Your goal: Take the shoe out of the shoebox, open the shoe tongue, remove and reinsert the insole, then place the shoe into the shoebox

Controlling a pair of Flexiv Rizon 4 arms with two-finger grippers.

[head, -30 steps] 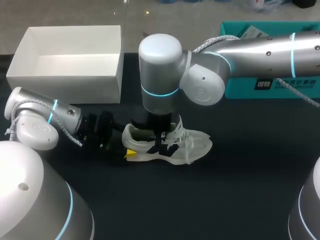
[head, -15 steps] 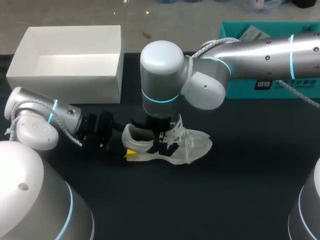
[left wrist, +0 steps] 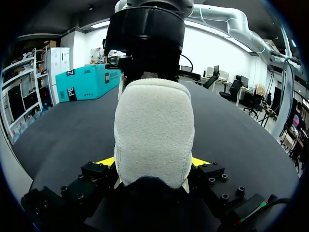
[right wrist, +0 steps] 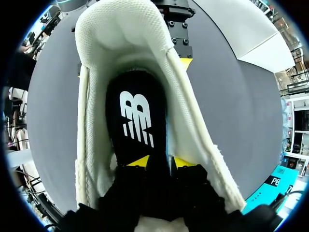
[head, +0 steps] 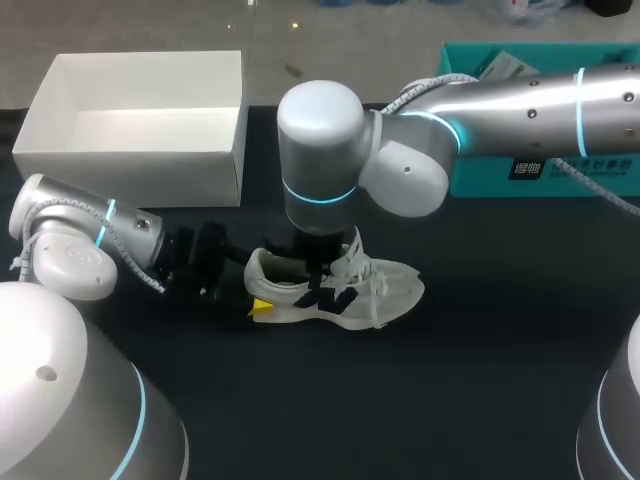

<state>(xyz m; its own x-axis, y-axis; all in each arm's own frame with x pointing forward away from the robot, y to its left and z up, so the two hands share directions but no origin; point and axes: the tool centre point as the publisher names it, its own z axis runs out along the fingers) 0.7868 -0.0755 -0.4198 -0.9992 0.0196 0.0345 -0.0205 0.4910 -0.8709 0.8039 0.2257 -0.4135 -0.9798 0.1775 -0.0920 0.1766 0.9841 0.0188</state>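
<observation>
Black insole (right wrist: 137,121) sits pinched in the right claw (right wrist: 161,162) inside the white sneaker (head: 340,285); the left claw (left wrist: 153,162) clamps its heel. Lift slowly, straight out, with the heel pinned.

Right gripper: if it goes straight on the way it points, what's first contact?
Most likely the black insole inside the shoe. The right gripper points down into the shoe's opening, close over the insole; whether it touches is unclear from these views.
</observation>
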